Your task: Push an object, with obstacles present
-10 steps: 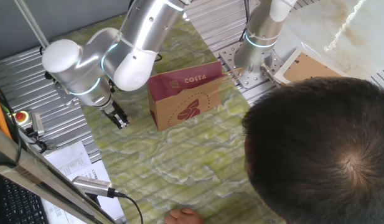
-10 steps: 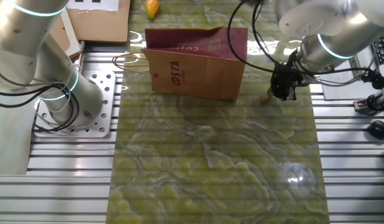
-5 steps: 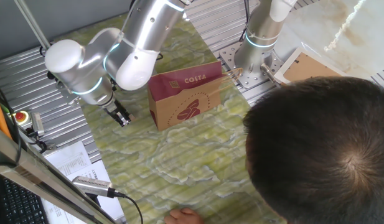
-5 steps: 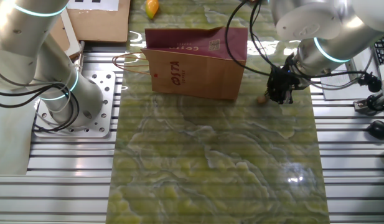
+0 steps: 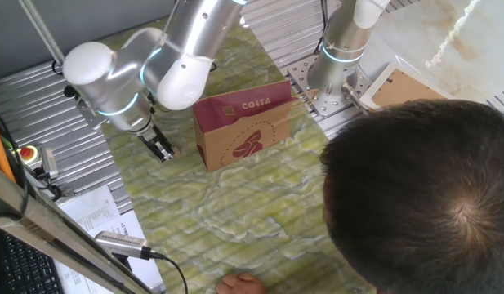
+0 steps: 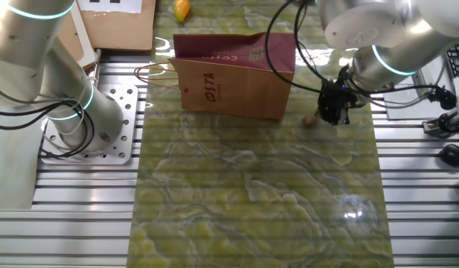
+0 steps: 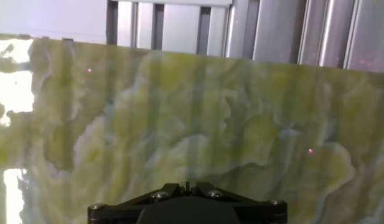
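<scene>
Beside the paper bag (image 6: 233,74) — tiny cube (image 6: 309,120); pincer (image 6: 335,117) just beside it

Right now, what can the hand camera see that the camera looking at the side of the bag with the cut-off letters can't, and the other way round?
Only the hand view shows the underside of the end effector's mount close up, with nothing but bare surface ahead. Only the fixed view shows the tiny tan cube beside the end effector, the Costa paper bag, the orange-yellow lump behind it, and a cardboard box. Both show the green marbled tabletop and the ridged metal rails at its edge.
</scene>
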Robot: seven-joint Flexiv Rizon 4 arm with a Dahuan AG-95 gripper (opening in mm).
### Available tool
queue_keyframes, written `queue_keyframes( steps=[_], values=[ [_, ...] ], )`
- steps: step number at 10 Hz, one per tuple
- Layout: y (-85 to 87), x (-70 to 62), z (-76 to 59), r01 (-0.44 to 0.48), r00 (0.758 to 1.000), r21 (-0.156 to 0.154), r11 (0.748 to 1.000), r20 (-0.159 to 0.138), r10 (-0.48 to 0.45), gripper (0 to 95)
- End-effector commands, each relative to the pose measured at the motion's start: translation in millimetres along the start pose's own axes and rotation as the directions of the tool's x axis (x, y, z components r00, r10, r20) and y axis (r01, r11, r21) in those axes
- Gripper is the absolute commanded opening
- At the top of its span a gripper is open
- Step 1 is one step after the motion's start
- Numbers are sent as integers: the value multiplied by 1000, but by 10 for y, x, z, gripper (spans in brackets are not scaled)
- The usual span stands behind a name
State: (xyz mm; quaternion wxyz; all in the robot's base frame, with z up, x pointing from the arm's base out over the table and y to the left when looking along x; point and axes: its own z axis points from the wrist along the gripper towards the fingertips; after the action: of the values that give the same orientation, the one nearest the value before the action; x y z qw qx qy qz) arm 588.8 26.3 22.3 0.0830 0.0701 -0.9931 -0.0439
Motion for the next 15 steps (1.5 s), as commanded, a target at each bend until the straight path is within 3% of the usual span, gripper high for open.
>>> queue_keyframes(
  steps=[1,3,8,12,15],
  values=[
    [109,15,-37,-29,999,-20,999,-46,28,0],
    [97,40,-22,-17,997,-26,1000,-74,15,0],
    [53,118,59,7,994,-57,998,-109,-14,0],
    [16,167,118,18,992,-58,998,-121,-25,0],
    [-3,185,126,15,992,-30,999,-124,-18,0]
  ],
)
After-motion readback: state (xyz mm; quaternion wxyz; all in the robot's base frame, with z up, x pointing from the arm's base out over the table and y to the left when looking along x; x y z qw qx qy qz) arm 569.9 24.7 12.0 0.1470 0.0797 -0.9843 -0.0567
